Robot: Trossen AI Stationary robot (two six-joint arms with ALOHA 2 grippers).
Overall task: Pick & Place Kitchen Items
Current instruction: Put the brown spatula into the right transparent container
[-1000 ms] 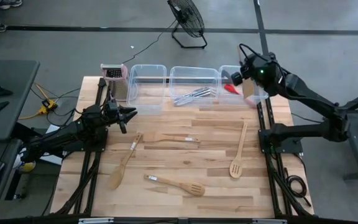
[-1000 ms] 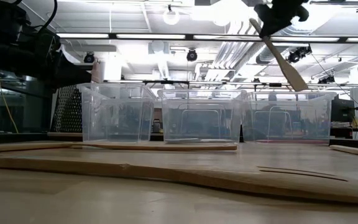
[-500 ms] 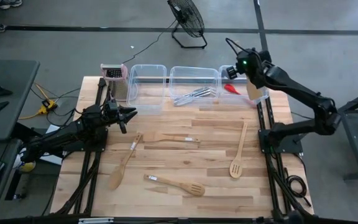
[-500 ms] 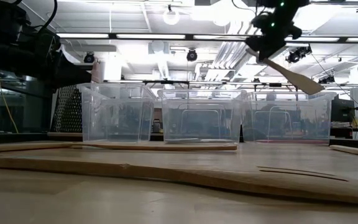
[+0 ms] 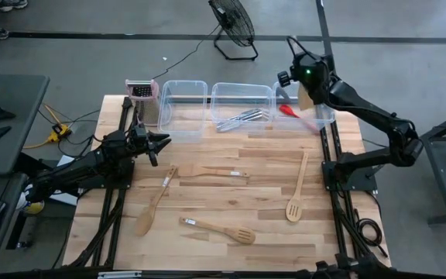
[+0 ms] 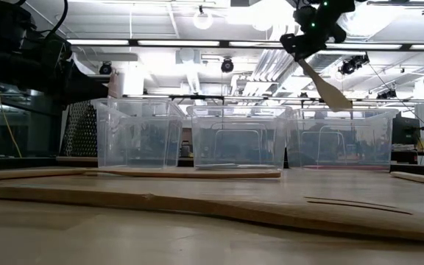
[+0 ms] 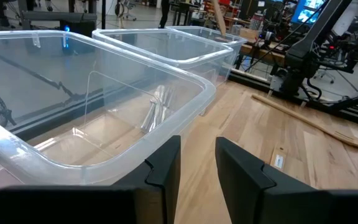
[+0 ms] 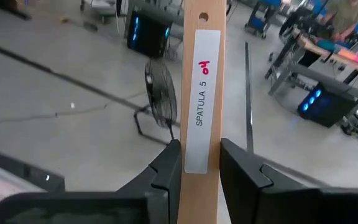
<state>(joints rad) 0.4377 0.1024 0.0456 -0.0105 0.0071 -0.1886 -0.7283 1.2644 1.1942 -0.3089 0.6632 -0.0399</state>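
Note:
My right gripper (image 5: pixel 301 87) is high over the right clear tub (image 5: pixel 325 118) at the table's far right, shut on a light wooden spatula (image 6: pixel 328 90) labelled "SPATULA 5". A red spatula (image 5: pixel 289 111) lies in that tub. Metal utensils (image 5: pixel 240 118) lie in the middle tub (image 5: pixel 242 87). On the tabletop lie a wooden spoon (image 5: pixel 155 203), a wooden spatula (image 5: pixel 215 171), a slotted spatula (image 5: pixel 219 230) and a slotted spoon (image 5: pixel 298 190). My left gripper (image 5: pixel 163 141) waits at the left, narrowly open, holding nothing, level before the left tub (image 7: pixel 104 124). My right gripper pinches the spatula's handle (image 8: pixel 201 163) between its two fingers, one on each narrow edge. The fingers come roughly level and lie across the handle. The labelled end with its hole (image 8: pixel 203 17) stands above them. The blade (image 6: pixel 336 98) slants down below, clear of the tub.
A metal box grater (image 5: pixel 142 97) stands at the far left beside the left tub (image 5: pixel 183 105). A floor fan (image 5: pixel 233 27) is beyond the table's far edge. Bare wood shows between the utensils and along the near edge.
My right gripper has carried the wooden spatula toward the table's far edge and a little to the left, sinking slightly and tipping. The blade has swung back under the gripper, still clear above the right tub.

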